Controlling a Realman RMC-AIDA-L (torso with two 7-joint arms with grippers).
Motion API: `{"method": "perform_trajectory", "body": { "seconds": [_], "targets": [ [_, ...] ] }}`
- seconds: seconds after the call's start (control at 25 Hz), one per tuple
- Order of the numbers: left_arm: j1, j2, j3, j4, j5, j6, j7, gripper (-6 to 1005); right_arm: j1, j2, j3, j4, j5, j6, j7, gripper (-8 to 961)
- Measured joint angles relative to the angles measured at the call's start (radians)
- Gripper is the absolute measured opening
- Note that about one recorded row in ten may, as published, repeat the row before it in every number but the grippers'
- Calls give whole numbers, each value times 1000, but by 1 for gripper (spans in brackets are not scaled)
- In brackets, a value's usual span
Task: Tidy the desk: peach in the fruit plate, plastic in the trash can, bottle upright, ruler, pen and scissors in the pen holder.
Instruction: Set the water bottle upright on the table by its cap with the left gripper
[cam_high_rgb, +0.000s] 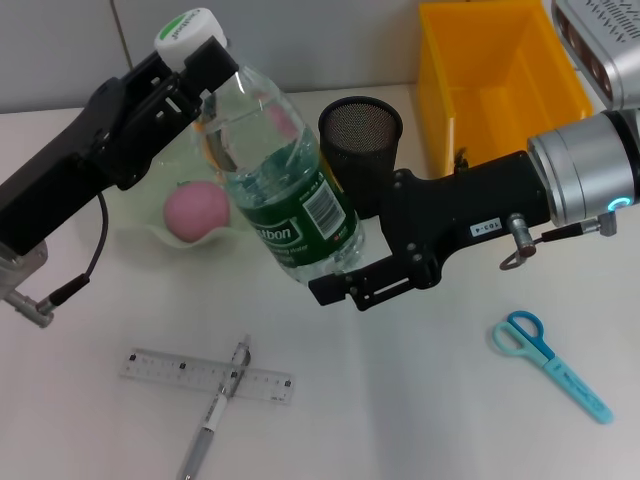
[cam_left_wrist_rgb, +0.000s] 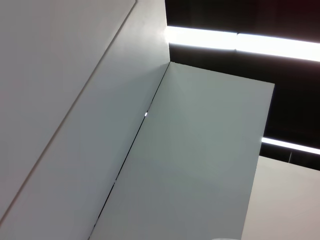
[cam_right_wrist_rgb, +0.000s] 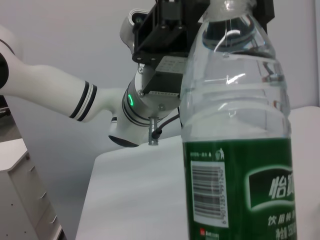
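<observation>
A clear water bottle with a green label and white cap hangs tilted above the table, cap toward the back left. My left gripper is shut on its neck just under the cap. My right gripper is open beside its lower body by the label, one finger lying along the base. The right wrist view shows the bottle close up. The pink peach lies in the pale fruit plate. Ruler and pen lie crossed at the front left, blue scissors at the front right. The bottle is plastic.
The black mesh pen holder stands behind the bottle, next to my right wrist. A yellow trash can sits at the back right. The left wrist view shows only wall and ceiling.
</observation>
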Motion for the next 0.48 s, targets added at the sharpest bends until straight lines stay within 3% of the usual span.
{"method": "perform_trajectory", "body": {
  "seconds": [0.48],
  "targets": [
    [3,0,0,1,-3,2,0,447,-13,0,-1,2,-4,-1,1,777]
  ]
}}
